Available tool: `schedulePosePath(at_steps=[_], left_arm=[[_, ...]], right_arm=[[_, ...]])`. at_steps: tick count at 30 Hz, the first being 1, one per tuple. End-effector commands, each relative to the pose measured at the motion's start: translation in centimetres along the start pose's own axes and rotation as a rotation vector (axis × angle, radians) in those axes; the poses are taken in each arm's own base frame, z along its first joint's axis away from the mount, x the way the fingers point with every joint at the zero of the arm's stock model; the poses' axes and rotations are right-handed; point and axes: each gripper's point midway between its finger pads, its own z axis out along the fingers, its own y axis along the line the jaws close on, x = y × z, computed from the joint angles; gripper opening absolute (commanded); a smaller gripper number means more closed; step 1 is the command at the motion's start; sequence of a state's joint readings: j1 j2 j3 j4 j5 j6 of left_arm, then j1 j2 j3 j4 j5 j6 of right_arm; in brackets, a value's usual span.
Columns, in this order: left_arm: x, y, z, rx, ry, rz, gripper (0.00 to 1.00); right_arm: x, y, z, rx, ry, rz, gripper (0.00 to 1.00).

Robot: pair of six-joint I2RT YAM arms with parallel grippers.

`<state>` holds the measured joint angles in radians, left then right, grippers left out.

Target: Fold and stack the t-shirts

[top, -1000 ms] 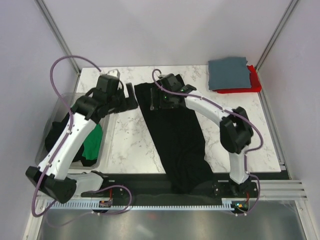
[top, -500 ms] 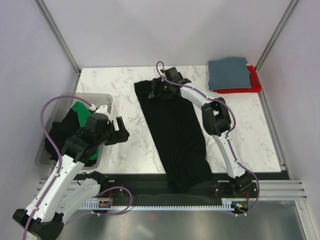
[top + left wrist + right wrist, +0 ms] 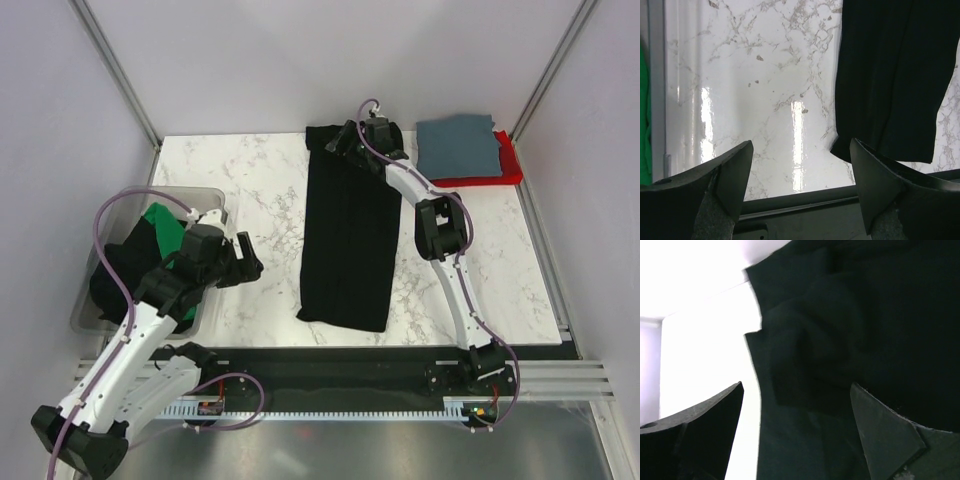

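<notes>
A long black t-shirt (image 3: 345,230) lies folded into a narrow strip down the middle of the marble table; it also shows in both wrist views (image 3: 895,75) (image 3: 865,325). My right gripper (image 3: 342,142) (image 3: 797,425) hovers open over its far end, jaws wide with cloth beneath them. Beside the bin, left of the strip's near corner, my left gripper (image 3: 248,258) (image 3: 800,185) stands open and holds nothing. A green t-shirt (image 3: 160,228) and a black one (image 3: 110,280) lie in the bin. A folded grey-blue t-shirt (image 3: 458,146) rests on a red one (image 3: 490,178) at the back right.
The clear plastic bin (image 3: 205,200) stands at the left edge of the table. A dark rail (image 3: 330,362) runs along the table's front edge, also seen in the left wrist view (image 3: 805,210). Grey walls and metal posts enclose the table.
The black t-shirt has been drawn away from the front edge and now lies straight, fully on the table. My right gripper moved to the far edge. My left arm drew back beside the bin.
</notes>
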<state>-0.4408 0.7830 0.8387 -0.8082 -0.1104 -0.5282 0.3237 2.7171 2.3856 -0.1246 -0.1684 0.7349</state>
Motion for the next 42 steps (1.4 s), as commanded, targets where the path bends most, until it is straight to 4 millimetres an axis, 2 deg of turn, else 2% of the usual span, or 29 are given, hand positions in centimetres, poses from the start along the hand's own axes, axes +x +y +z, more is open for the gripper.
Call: schedulePosePath(at_steps=[1, 2, 3, 4, 5, 6, 7, 8, 9, 10, 11, 12, 13, 14, 15, 16, 17, 18, 19, 20, 21, 22, 24, 25, 32, 37, 41, 42], left_arm=[[0.3, -0.8, 1.3, 0.024, 0.003, -0.079, 0.84], [0.5, -1.1, 1.8, 0.035, 0.009, -0.116, 0.83], [0.9, -1.3, 2.1, 0.04, 0.021, -0.134, 0.81], [1.9, -1.1, 2.7, 0.037, 0.05, -0.152, 0.78], [2.2, -1.3, 3.0, 0.046, 0.055, -0.184, 0.74], [2.7, -1.6, 3.1, 0.069, 0.073, -0.198, 0.73], [3.7, -1.3, 3.6, 0.065, 0.091, -0.211, 0.72], [3.7, -2.1, 3.7, 0.106, 0.089, -0.239, 0.71], [4.1, -2.8, 3.7, 0.149, 0.103, -0.249, 0.7], [5.2, -2.7, 4.2, 0.156, 0.126, -0.257, 0.7], [5.5, -3.0, 4.4, 0.174, 0.135, -0.275, 0.7], [5.9, -3.6, 4.9, 0.208, 0.144, -0.279, 0.69], [6.3, -4.0, 5.2, 0.227, 0.154, -0.279, 0.69], [6.5, -4.3, 5.6, 0.237, 0.165, -0.285, 0.69], [6.8, -4.6, 5.9, 0.246, 0.179, -0.28, 0.69], [7.6, -4.9, 6.7, 0.234, 0.213, -0.27, 0.69], [7.9, -5.2, 7.0, 0.233, 0.228, -0.258, 0.7], [8.3, -5.4, 7.8, 0.215, 0.253, -0.248, 0.7], [8.8, -5.9, 7.9, 0.219, 0.268, -0.232, 0.7], [9.1, -6.1, 8.1, 0.217, 0.276, -0.234, 0.71], [9.2, -6.3, 8.3, 0.216, 0.279, -0.236, 0.71], [9.5, -6.4, 8.7, 0.214, 0.279, -0.238, 0.71], [9.9, -6.8, 8.8, 0.221, 0.285, -0.252, 0.71], [10.4, -6.6, 8.9, 0.213, 0.29, -0.258, 0.71], [11.5, -5.5, 9.7, 0.169, 0.286, -0.273, 0.71], [13.1, -4.9, 10.1, 0.161, 0.306, -0.289, 0.7], [13.8, -4.9, 10.3, 0.167, 0.315, -0.289, 0.69], [13.7, -5.1, 10.4, 0.169, 0.313, -0.287, 0.69]], right_arm=[[-0.8, 10.1, -3.0, -0.24, 0.002, -0.081, 0.97], [-0.8, 11.3, -3.9, -0.27, 0.014, -0.095, 0.98], [-2.7, 13.9, -6.2, -0.315, -0.011, -0.12, 0.98], [-3.1, 15.2, -7.5, -0.347, -0.008, -0.138, 0.98], [-2.7, 15.0, -8.4, -0.33, 0.012, -0.144, 0.98], [-5.0, 17.5, -11.7, -0.358, -0.031, -0.183, 0.98], [-4.1, 16.4, -12.4, -0.314, -0.005, -0.186, 0.98], [-3.8, 16.1, -13.8, -0.285, 0.01, -0.19, 0.98], [-5.7, 17.9, -17.9, -0.29, -0.034, -0.218, 0.98], [-5.5, 17.3, -19.4, -0.252, -0.031, -0.214, 0.98], [-2.3, 13.0, -19.8, -0.116, 0.034, -0.187, 0.98], [-3.1, 13.9, -23.8, -0.114, 0.002, -0.187, 0.98], [1.2, 9.9, -24.5, -0.02, 0.091, -0.16, 0.98], [2.7, 7.9, -26.1, 0.055, 0.11, -0.143, 0.98], [2.9, 8.3, -29.4, 0.052, 0.086, -0.143, 0.97], [7.9, 4.9, -30.5, 0.135, 0.173, -0.123, 0.97], [10.1, 3.4, -32.1, 0.185, 0.209, -0.119, 0.95], [10.5, 3.0, -34.3, 0.21, 0.172, -0.117, 0.94], [15.0, 0.4, -35.5, 0.256, 0.255, -0.119, 0.93], [15.9, 0.4, -37.1, 0.247, 0.247, -0.079, 0.92], [17.6, -0.3, -37.9, 0.249, 0.273, -0.057, 0.88], [20.9, -2.4, -38.9, 0.283, 0.335, -0.057, 0.87], [22.2, -2.7, -39.9, 0.259, 0.326, -0.006, 0.84], [24.1, -4.1, -40.5, 0.27, 0.363, -0.004, 0.8], [26.1, -5.9, -40.6, 0.281, 0.399, -0.014, 0.71], [28.3, -5.4, -40.9, 0.24, 0.462, 0.016, 0.57], [29.3, -5.9, -41.7, 0.247, 0.482, 0.02, 0.48], [29.4, -5.9, -41.8, 0.25, 0.483, 0.018, 0.44]])
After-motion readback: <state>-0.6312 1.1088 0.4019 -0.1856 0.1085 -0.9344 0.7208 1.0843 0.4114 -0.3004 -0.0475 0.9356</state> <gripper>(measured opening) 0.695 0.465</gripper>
